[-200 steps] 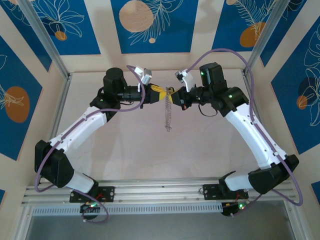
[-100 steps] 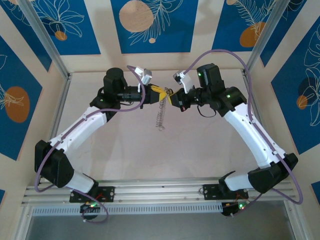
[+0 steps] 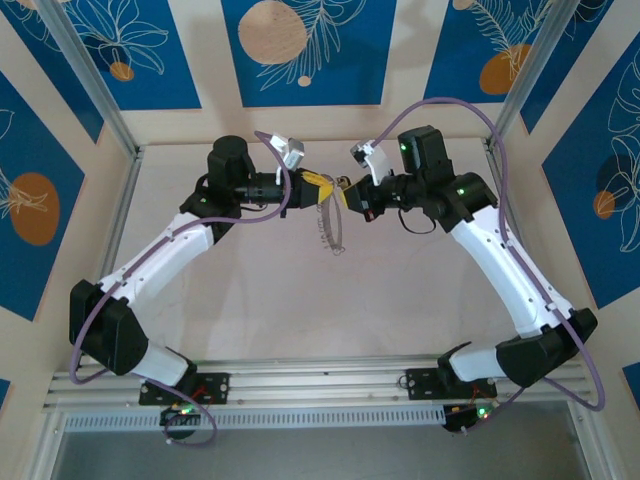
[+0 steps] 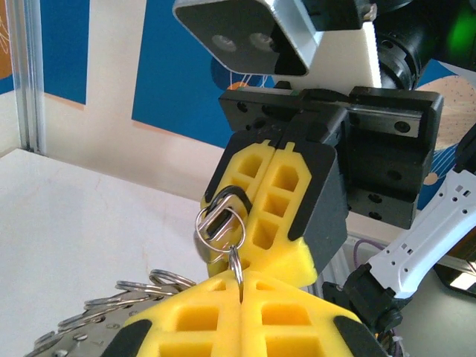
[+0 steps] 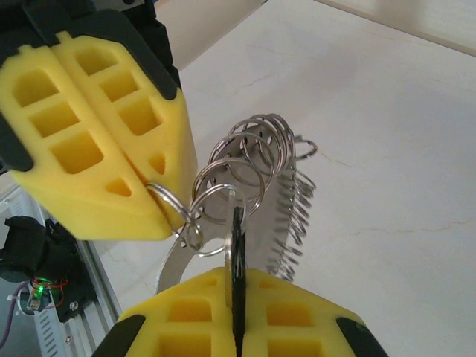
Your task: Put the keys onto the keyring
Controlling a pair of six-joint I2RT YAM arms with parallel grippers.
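Left claw (image 3: 322,187) is clamped shut on one small wire ring (image 5: 169,199) at the top of the keyring (image 5: 281,223), the ring pinched right at the seam of its yellow fingertips. Right claw (image 3: 346,196) faces it tip to tip, the two nearly touching, and is closed on the key (image 5: 236,245), which stands edge-on between its pads with the black head poking out toward the left claw. In the right wrist view several of the keyring's rings fan out just behind the key's head, and one of them overlaps it; whether the key is threaded through any ring I cannot tell. From the pinched ring the rest of the keyring hangs down as a stiff, flat silvery hoop edged with wire loops, held up in the air between the two claws above the middle of the pale counter (image 3: 250,280), well back from the arm bases
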